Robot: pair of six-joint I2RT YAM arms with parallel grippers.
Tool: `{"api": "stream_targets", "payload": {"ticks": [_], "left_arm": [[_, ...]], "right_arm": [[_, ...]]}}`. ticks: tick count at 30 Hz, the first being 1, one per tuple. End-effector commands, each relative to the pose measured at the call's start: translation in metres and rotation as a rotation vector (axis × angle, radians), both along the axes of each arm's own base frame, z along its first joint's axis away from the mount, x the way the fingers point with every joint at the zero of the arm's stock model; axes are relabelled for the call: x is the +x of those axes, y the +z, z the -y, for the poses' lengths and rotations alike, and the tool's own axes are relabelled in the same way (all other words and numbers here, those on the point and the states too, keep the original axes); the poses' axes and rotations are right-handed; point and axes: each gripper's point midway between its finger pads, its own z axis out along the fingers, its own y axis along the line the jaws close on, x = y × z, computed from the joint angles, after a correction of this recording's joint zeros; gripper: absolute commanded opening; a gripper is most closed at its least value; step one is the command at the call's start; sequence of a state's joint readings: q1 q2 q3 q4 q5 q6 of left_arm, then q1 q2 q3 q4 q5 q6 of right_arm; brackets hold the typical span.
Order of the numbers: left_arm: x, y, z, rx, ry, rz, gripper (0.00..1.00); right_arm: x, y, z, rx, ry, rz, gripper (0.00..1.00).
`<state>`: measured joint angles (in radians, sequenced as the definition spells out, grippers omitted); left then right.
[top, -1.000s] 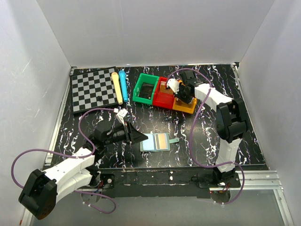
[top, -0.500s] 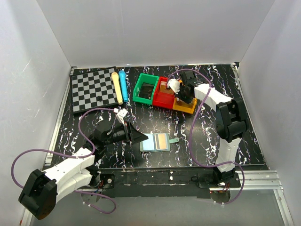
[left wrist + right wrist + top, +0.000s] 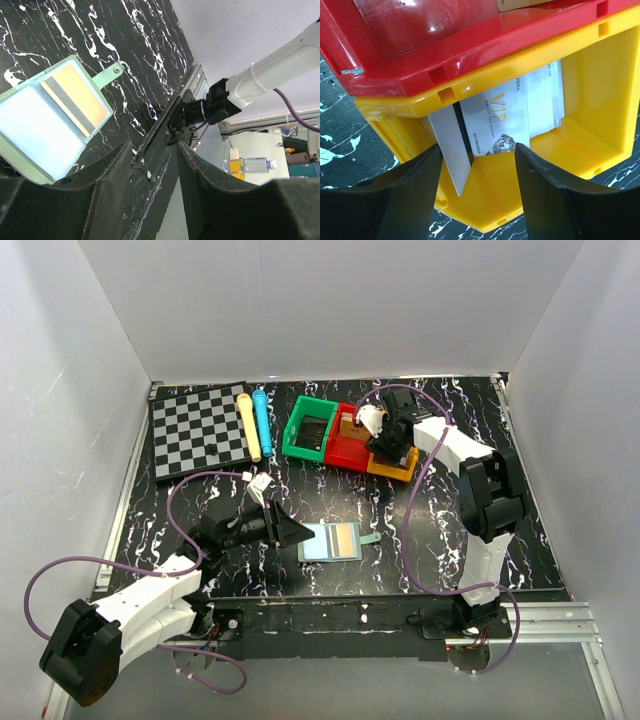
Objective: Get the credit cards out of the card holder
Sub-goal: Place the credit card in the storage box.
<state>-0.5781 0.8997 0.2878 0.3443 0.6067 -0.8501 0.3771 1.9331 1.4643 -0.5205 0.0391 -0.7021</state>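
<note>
I see credit cards (image 3: 510,110) in the yellow bin (image 3: 602,95); right end effector (image 3: 477,152), clenched before, now released; left end effector (image 3: 154,150) released.

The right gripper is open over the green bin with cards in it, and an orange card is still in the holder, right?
Not the green bin: the right wrist view shows the open right gripper over the yellow bin, with the cards in it. The tan-orange card is still in the card holder.
</note>
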Motion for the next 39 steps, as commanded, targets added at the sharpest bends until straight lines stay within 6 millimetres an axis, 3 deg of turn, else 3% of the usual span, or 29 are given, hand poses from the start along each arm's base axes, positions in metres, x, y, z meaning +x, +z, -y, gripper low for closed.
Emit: {"api": "stream_targets", "payload": {"ticks": [1,27,30,34,36,39], "left_arm": [[-0.002,0.001,-0.001,-0.004,-0.004,0.007,0.41],[-0.002,-0.001,-0.002,0.002,0.000,-0.001,0.41],[-0.001,0.000,-0.001,0.001,0.002,0.004,0.41],[0.000,0.001,-0.002,0.003,0.006,0.004,0.41],[0.001,0.002,-0.002,0.005,0.013,0.009,0.41],[0.004,0.005,-0.002,0.009,0.026,0.011,0.45]], "right_arm": [[0.019,0.021,-0.004,0.028,-0.028,0.074,0.67],[0.055,0.043,0.014,0.009,-0.206,0.217,0.71],[0.063,0.065,0.013,0.038,-0.230,0.284,0.71],[0.067,0.122,0.009,0.137,-0.292,0.437,0.72],[0.059,0.156,0.005,0.204,-0.338,0.508,0.73],[0.046,0.182,-0.002,0.244,-0.448,0.582,0.80]]}}
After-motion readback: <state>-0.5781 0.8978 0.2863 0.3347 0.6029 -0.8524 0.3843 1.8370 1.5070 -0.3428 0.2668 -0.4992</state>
